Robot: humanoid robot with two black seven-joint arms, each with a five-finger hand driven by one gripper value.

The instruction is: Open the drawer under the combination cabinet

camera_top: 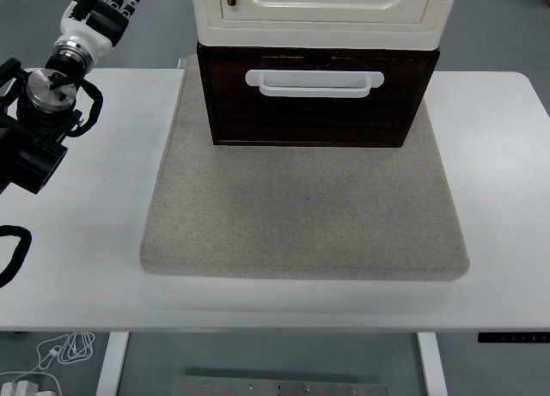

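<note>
Drawer [318, 100] is closed under the cream cabinet [322, 5] at the table's [77, 267] far centre; left robot hand [107, 5], fingers released and empty, should hook the white handle [314, 82] centrally and pull straight toward the near edge.

Robotics test bench in a laboratory-like room: a white height-adjustable table [77, 284] on a grey floor [490, 27], loose white cables [51, 357] below, and a beige mat [301, 216] as staged workspace.
</note>
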